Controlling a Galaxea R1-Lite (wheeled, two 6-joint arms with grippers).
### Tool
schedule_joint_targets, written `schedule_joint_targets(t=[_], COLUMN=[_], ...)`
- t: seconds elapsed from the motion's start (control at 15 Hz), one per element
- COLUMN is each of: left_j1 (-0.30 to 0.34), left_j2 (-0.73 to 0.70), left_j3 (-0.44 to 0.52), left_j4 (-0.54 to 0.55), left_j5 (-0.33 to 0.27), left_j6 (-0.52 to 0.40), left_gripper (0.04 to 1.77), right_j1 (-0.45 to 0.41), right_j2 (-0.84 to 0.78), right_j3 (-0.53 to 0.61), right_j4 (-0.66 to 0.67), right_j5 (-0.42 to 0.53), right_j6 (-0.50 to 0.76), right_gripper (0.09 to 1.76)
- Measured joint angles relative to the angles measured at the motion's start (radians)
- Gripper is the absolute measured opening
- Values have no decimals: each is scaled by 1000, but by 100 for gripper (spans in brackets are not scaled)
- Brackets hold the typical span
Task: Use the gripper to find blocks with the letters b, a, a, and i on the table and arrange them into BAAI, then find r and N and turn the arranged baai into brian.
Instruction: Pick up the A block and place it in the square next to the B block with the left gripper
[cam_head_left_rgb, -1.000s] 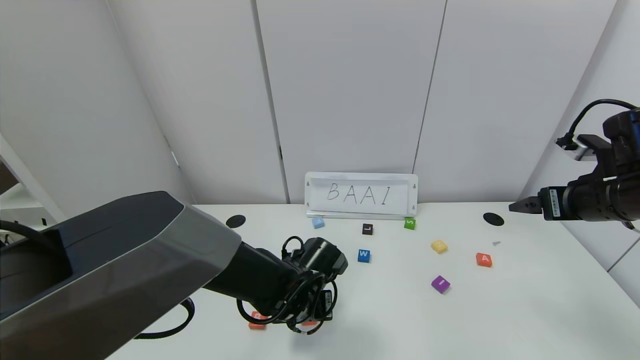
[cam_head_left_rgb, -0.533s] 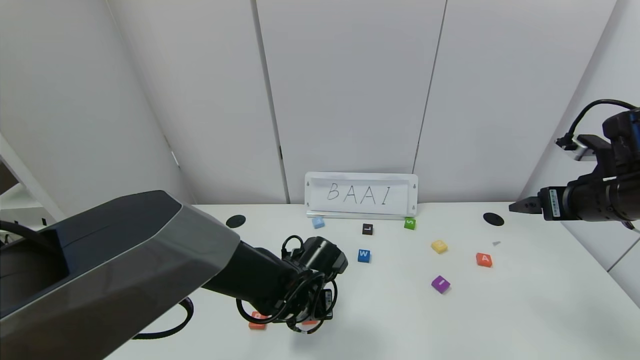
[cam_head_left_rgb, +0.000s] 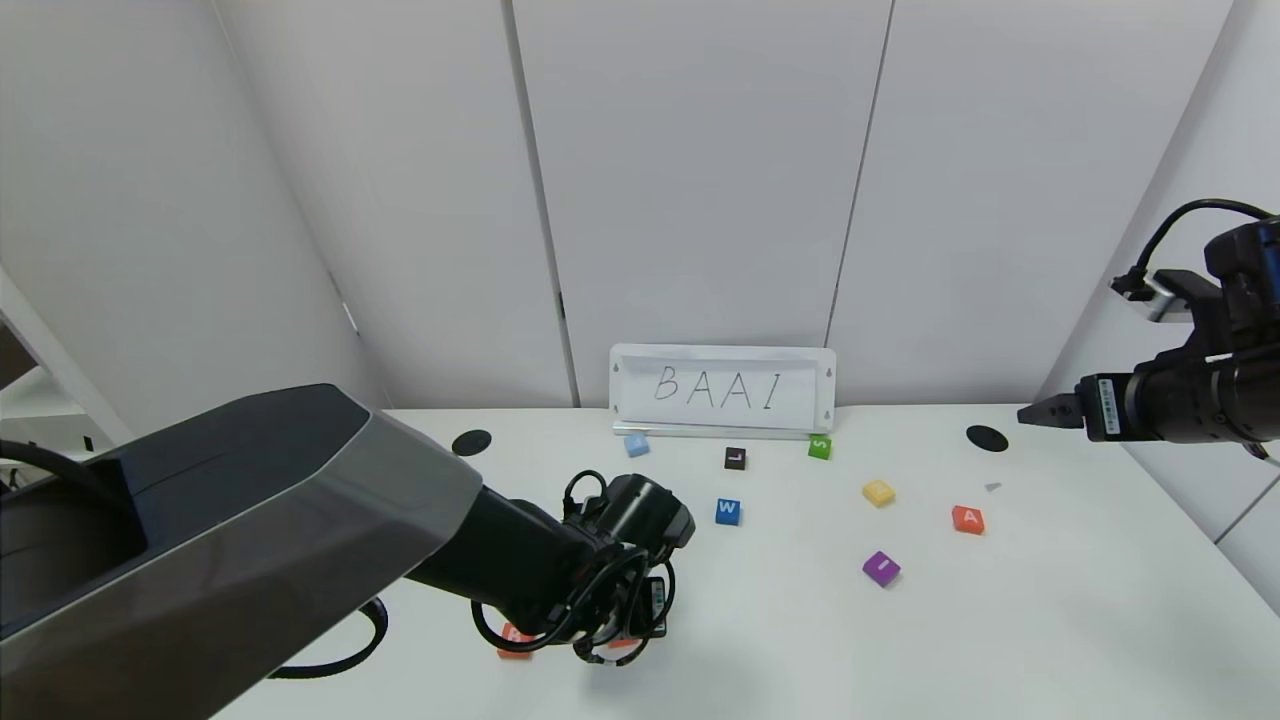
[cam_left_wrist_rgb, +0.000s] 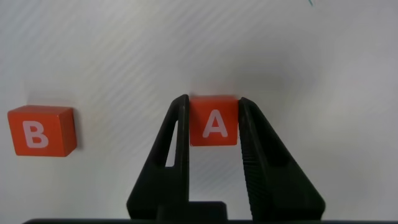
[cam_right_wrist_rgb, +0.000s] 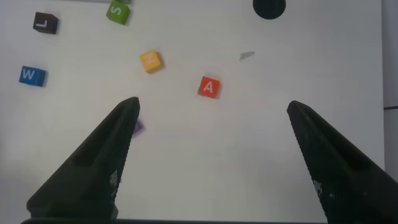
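Little has shifted since a sec ago: nothing on the counter (cam_head_left_rgb: 1050, 620) has moved. Left gripper (cam_left_wrist_rgb: 214, 124) is low at the near-left of the counter, fingers (cam_left_wrist_rgb: 181, 134) narrow and flanking an orange-red A block (cam_left_wrist_rgb: 214, 121), one each side; whether they grip or have just let go can't be told. The A lies flat, letter face up and upright toward the wrist cam; it's square, so no real long axis. The B block (cam_left_wrist_rgb: 41, 130) lies flat just beside it, apart, also face up, so the pair reads B-A. Judged step: second letter of BAAI being set next to B. Next move prob. needs the left gripper to part wider, rise clear w/o nudging the A, then fetch the other A (cam_head_left_rgb: 967, 519) and the purple I (cam_head_left_rgb: 881, 568), both well apart at mid-right. Right gripper (cam_right_wrist_rgb: 211, 118) hangs parked high over the right edge, fingers spread wide, nothing held. The yellow N (cam_head_left_rgb: 878, 492) sits near the far A. The r tile can't be picked out.
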Motion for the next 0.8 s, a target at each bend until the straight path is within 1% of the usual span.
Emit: schedule_joint_targets(t=[0.13, 0.33, 0.53, 0.8], left_j1=[0, 0, 1, 2], left_j2=[0, 0, -6, -19], left_j3=[1, 1, 1, 1], left_j4=[0, 0, 0, 3], left_j5=[0, 0, 0, 1], left_j6=[0, -1, -2, 4], left_gripper=[90, 116, 134, 149], right_j1=[0, -1, -2, -2], right_j2=[0, 1, 3, 3], right_j3=[0, 0, 0, -1], right_j4=[0, 0, -1, -2], right_j5=[0, 0, 0, 0], right_j6=[0, 0, 0, 0], right_gripper=[171, 171, 171, 171])
